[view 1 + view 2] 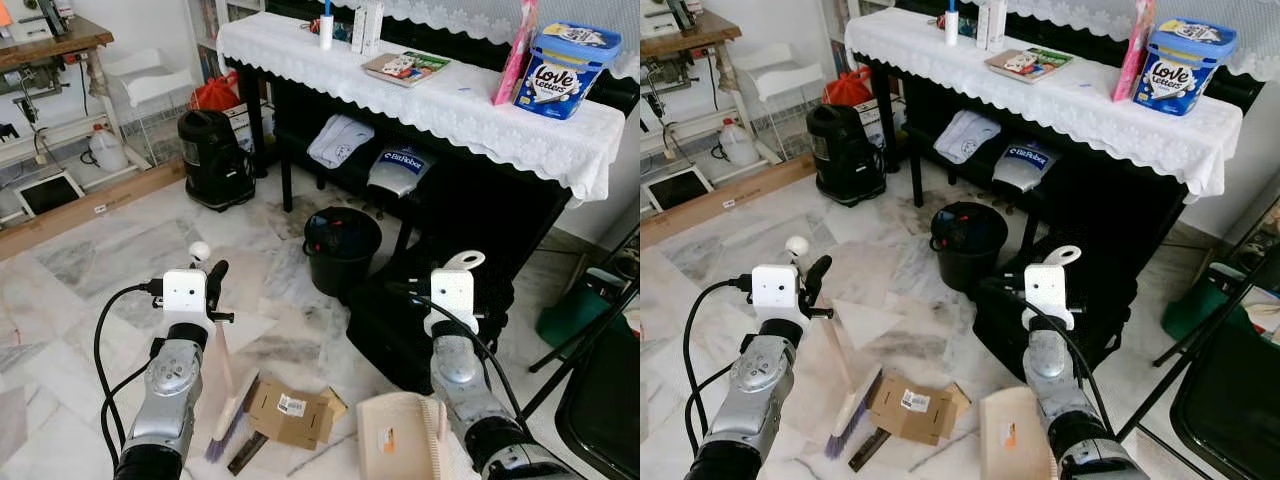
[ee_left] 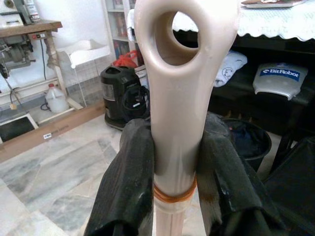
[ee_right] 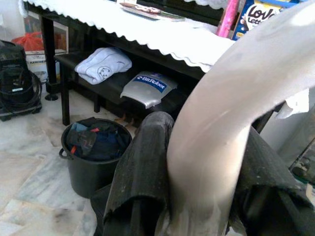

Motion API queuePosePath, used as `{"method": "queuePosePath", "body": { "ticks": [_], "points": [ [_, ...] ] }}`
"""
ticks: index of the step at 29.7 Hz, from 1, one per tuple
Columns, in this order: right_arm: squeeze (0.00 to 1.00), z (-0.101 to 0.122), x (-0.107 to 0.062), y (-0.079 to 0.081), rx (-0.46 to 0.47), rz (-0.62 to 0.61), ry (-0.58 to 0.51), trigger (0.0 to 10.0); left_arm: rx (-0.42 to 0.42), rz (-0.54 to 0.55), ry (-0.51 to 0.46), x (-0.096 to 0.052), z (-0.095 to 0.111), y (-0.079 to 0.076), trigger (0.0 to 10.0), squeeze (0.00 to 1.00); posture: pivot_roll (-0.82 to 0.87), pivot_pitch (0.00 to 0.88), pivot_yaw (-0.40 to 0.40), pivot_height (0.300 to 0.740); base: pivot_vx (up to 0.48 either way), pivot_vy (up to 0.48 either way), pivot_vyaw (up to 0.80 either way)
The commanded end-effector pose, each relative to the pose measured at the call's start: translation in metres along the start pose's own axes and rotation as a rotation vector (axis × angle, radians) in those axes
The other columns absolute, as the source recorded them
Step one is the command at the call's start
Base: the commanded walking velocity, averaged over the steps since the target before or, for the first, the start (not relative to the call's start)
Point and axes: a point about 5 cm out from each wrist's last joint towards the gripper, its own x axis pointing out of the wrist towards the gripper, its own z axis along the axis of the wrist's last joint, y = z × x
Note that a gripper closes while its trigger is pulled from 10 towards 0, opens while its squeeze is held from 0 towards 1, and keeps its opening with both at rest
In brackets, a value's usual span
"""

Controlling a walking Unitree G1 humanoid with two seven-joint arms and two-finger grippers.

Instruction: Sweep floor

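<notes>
Item 1, nearest: right claw (image 3: 197, 196), fingers clamped on the curved beige handle of the dustpan (image 1: 400, 440). The pan hangs low at the robot's right side, its tray just above the marble floor (image 1: 110, 260).

Item 2: left claw (image 2: 174, 182), both black fingers (image 2: 125, 187) pressed tight on the beige handle of the long-handled broom (image 1: 228, 405), just below its hanging hole. The broom runs down and slightly inward; its bristle head rests on or just over the floor, beside the debris.

Item 3, debris: flattened cardboard box (image 1: 290, 412) with a white label, lying on the floor between broom head and dustpan, touching or nearly touching the bristles. A dark flat strip (image 1: 246, 452) lies just beside it, nearer the robot.

Item 4, beyond: black bucket (image 1: 342, 245) holding dark cloths, near the foot of the table (image 1: 440, 110) draped in white lace; a black vacuum cleaner (image 1: 212, 158) stands farther left.

Step in hand, as judged: both tools are gripped and the sweeping of debris into the pan is about to start or barely begun; the cardboard is not yet in the pan.

Next move calls for: pan lip set flat on the floor against the cardboard's right edge, then a broom stroke from the left pushing the piece toward it. The cardboard looks wide compared with the pan mouth, so it may ride up or skid aside.
</notes>
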Motion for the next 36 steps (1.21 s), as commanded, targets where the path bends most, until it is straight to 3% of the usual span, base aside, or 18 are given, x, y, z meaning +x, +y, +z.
{"method": "queuePosePath", "body": {
  "ticks": [1, 2, 6, 16, 24, 30, 32, 36],
  "points": [
    [0.0, -0.001, 0.003, 0.0, -0.02, 0.01, 0.023, 10.0, 0.002, 0.006, -0.066, 0.003, 0.013, 0.003, 10.0, 0.0, 0.04, 0.033, -0.021, 0.74, 0.0, 0.0, 0.0],
    [0.0, -0.007, 0.001, 0.002, -0.002, 0.026, 0.081, 10.0, -0.003, -0.008, -0.06, 0.003, 0.012, 0.001, 10.0, 0.0, 0.04, 0.031, -0.022, 0.74, 0.0, 0.0, 0.0],
    [0.0, -0.014, -0.001, 0.003, 0.03, 0.025, 0.142, 10.0, -0.011, -0.032, -0.051, 0.002, 0.011, -0.002, 10.0, 0.0, 0.05, 0.031, -0.022, 0.74, 0.0, 0.0, 0.0],
    [0.0, -0.026, -0.006, 0.001, -0.003, 0.013, 0.199, 10.0, -0.067, -0.089, 0.026, 0.001, 0.004, -0.003, 10.0, 0.0, 0.05, 0.036, -0.015, 0.74, 0.0, 0.0, 0.0],
    [0.0, -0.01, -0.001, 0.0, -0.018, -0.011, 0.076, 10.0, -0.081, -0.082, 0.039, 0.006, 0.006, 0.006, 10.0, 0.0, 0.05, 0.037, -0.015, 0.74, 0.0, 0.0, 0.0],
    [0.0, -0.011, 0.001, 0.001, -0.022, -0.002, 0.099, 10.0, -0.076, -0.067, 0.022, 0.005, 0.009, 0.008, 10.0, 0.0, 0.05, 0.037, -0.015, 0.74, 0.0, 0.0, 0.0],
    [0.0, -0.015, 0.0, 0.002, -0.031, 0.011, 0.134, 10.0, -0.075, -0.064, 0.019, 0.005, 0.009, 0.01, 10.0, 0.0, 0.05, 0.037, -0.015, 0.74, 0.0, 0.0, 0.0],
    [0.0, -0.037, -0.01, 0.006, -0.014, 0.04, 0.305, 10.0, -0.077, -0.074, 0.017, 0.005, 0.01, 0.01, 10.0, 0.0, 0.05, 0.048, -0.01, 0.74, 0.0, 0.0, 0.0]
  ]
}}
